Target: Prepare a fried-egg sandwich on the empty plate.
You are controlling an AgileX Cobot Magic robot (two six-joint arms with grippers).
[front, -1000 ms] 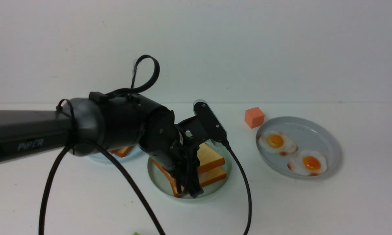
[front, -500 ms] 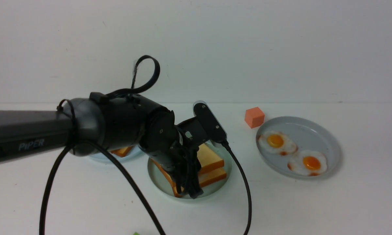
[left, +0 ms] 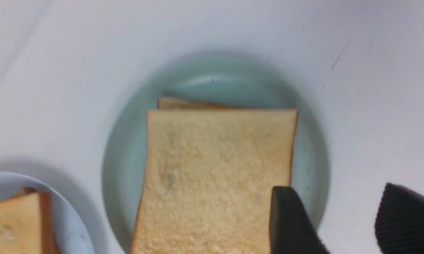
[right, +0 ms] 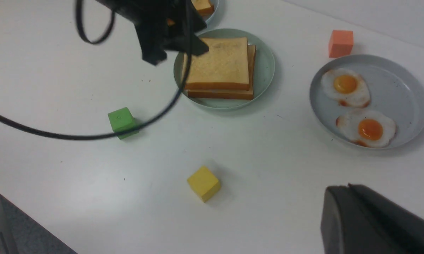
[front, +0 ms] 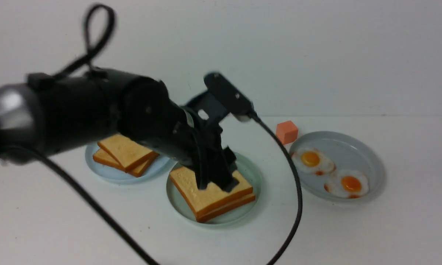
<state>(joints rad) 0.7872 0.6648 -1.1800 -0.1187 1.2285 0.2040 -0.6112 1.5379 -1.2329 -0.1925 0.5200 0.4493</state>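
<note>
Bright, diffuse light casts soft shadows beside 2 plates, and the left arm (front: 96, 110) looks blurred.

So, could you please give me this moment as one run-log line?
left gripper: open, above sandwich | top toast slice: on lower slice, mint-green plate | right gripper: shut

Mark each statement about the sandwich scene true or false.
1. The left claw is open. True.
2. The sandwich lies on the grey plate. False: it lies on the green plate.
3. Two fried eggs lie on the grey plate. True.
4. The yellow cube sits on a plate. False: it sits on the table.
5. The sandwich's two slices are stacked slightly askew. True.
</note>
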